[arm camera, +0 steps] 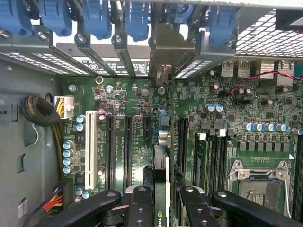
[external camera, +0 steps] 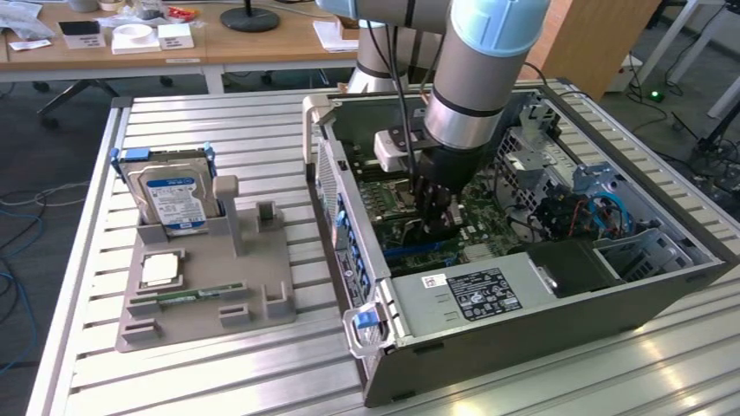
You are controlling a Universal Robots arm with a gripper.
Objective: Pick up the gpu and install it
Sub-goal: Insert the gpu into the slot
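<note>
Gpu (arm camera: 161, 189) is not on the grey holder (external camera: 197, 325); it is inside the computer case (external camera: 521, 338), so the picking-up part of your job looks done. Your gripper (arm camera: 165, 210) pinches the card from both sides, with its black fingers (arm camera: 142, 208) pressed against it. The card stands on its edge over the green board (arm camera: 132, 94), in line with the long black slots (arm camera: 127, 146). Its tan metal end piece (arm camera: 166, 47) is up at the back wall of the case, among the blue clips (arm camera: 97, 19). I think the card is at its slot or just going in, but you cannot tell if it is pushed all the way down. On the holder, the hard drive (external camera: 173, 195) and the RAM stick (external camera: 199, 295) sit in their places, well apart from the gripper.
</note>
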